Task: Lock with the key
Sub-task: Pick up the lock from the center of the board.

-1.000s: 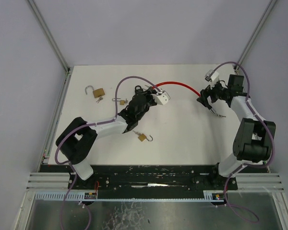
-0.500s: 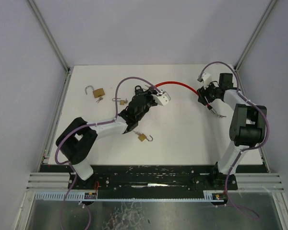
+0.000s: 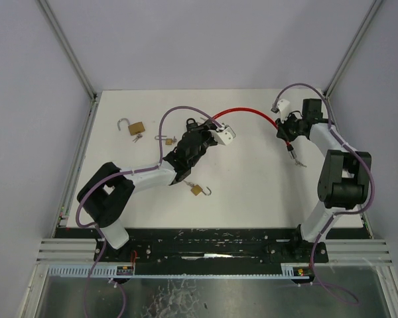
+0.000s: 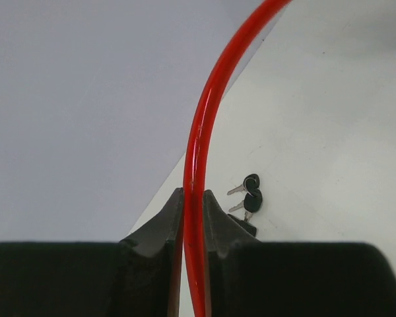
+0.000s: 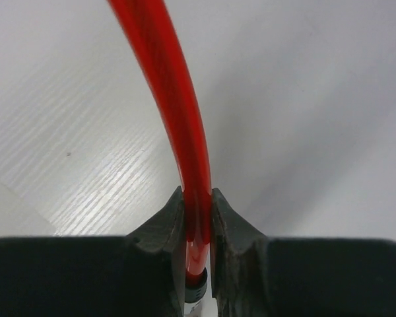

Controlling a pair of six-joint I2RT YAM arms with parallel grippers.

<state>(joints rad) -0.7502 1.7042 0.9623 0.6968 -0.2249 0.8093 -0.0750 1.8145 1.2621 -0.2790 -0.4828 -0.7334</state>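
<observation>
Judging from the layout, the locking is barely begun. The red cable lock [image 3: 242,114] arcs between the two arms with its ends well apart and nothing joined. A pair of black-headed keys [image 4: 253,199] lies on the worktop [image 3: 252,192] just beside the cable's left end, in neither grip. Still to do, I reckon: bring the ends together, take a key and turn it. The left jaws are clamped on the cable near its left end, with the cable running straight out between them. The right jaws are pinched on it just short of its right tip. A brass padlock [image 3: 136,128], shackle open, lies well to the cable's left.
</observation>
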